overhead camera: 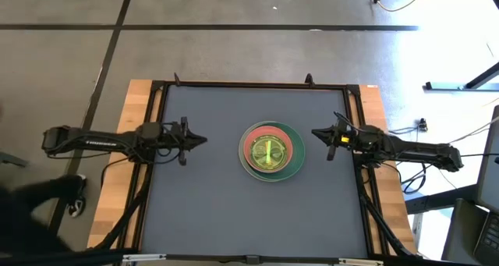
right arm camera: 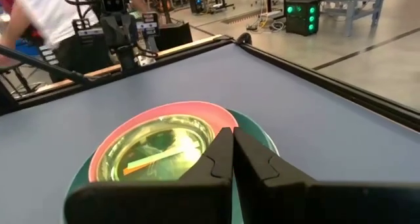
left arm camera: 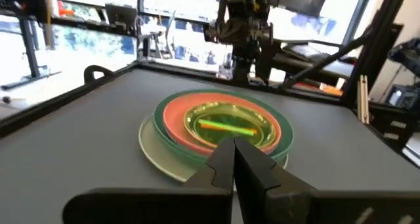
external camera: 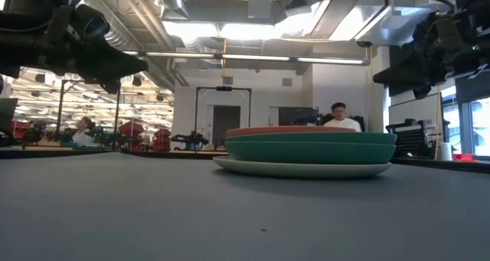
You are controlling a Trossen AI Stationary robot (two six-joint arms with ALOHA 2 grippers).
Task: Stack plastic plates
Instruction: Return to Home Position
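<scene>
One stack of plastic plates (overhead camera: 271,151) stands on the grey mat near the table's middle: a cream-white plate (external camera: 302,169) at the bottom, green (external camera: 310,150) and pink (left arm camera: 180,122) above it, a small lime green plate (right arm camera: 157,148) on top. My left gripper (overhead camera: 203,140) hovers shut to the stack's left, above the mat. My right gripper (overhead camera: 316,133) hovers shut to the stack's right. In each wrist view the shut fingers (left arm camera: 235,159) (right arm camera: 231,152) point at the stack from a distance.
A raised black frame (overhead camera: 249,85) borders the grey mat (overhead camera: 203,211); wooden table edges (overhead camera: 125,164) lie outside it. People (external camera: 338,117) and workshop equipment show in the room beyond the far edge.
</scene>
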